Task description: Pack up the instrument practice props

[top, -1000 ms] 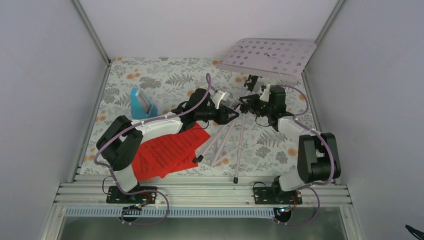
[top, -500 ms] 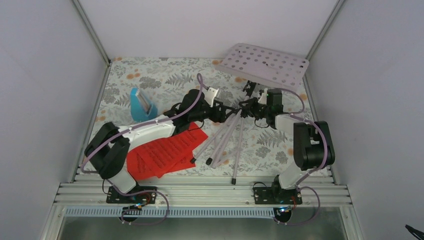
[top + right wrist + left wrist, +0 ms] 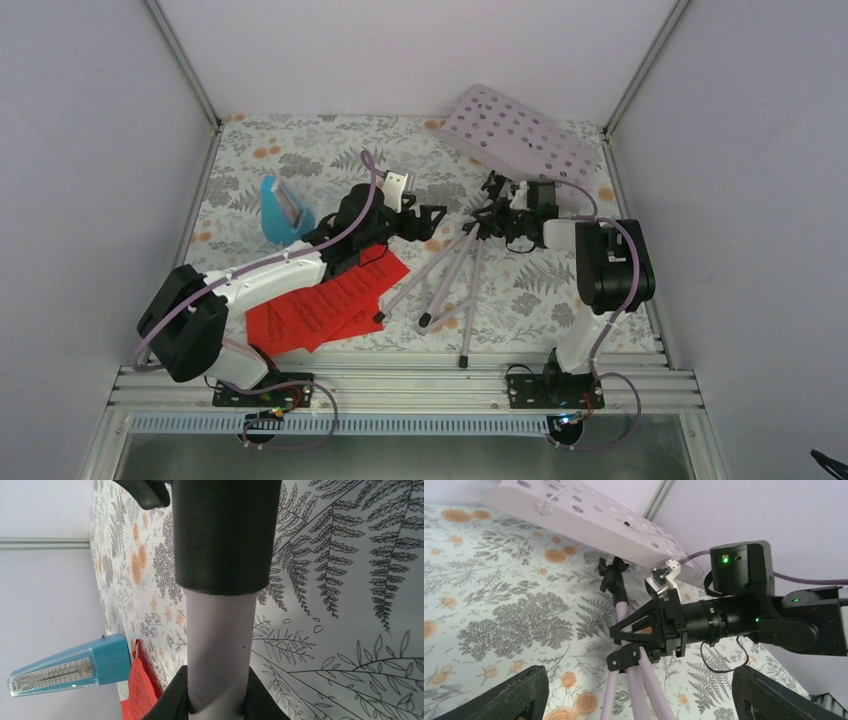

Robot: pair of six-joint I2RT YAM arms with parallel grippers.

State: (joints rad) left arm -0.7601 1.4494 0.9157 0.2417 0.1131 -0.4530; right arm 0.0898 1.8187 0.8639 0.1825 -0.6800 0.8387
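black right gripper (image 3: 485,217) clamped tight around the pole of the lilac music stand (image 3: 520,140), under its tilted holed desk. left gripper (image 3: 432,220) spread wide, holding nothing, just beside. legible only from the right wrist: scale on the blue metronome (image 3: 65,667), next to red sheet-music pages (image 3: 140,690).

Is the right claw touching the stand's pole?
Touching. The right wrist view shows the right gripper with its fingers pressed against both sides of the pole, no gap.
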